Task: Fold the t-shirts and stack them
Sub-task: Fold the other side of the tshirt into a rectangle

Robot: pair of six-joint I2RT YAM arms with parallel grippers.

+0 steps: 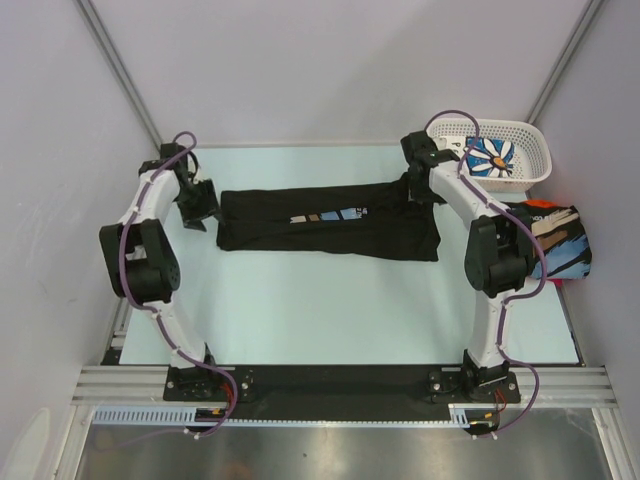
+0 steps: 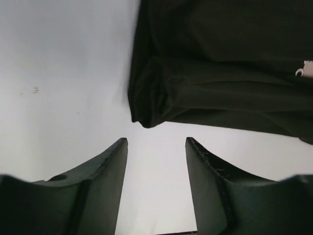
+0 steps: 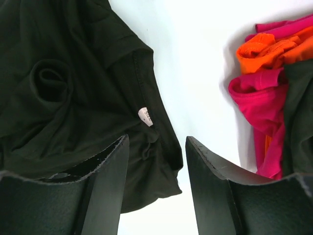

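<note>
left gripper [image 2: 156, 143] and right gripper [image 3: 156, 141], jaws apart and empty, should pinch evenly both end corners of the long black cloth t-shirt [image 1: 330, 230]

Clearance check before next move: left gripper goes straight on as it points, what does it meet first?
Likely the folded end of the black shirt, ahead of the open left gripper. Depth is unclear; tilted down, it could touch the table first.
</note>
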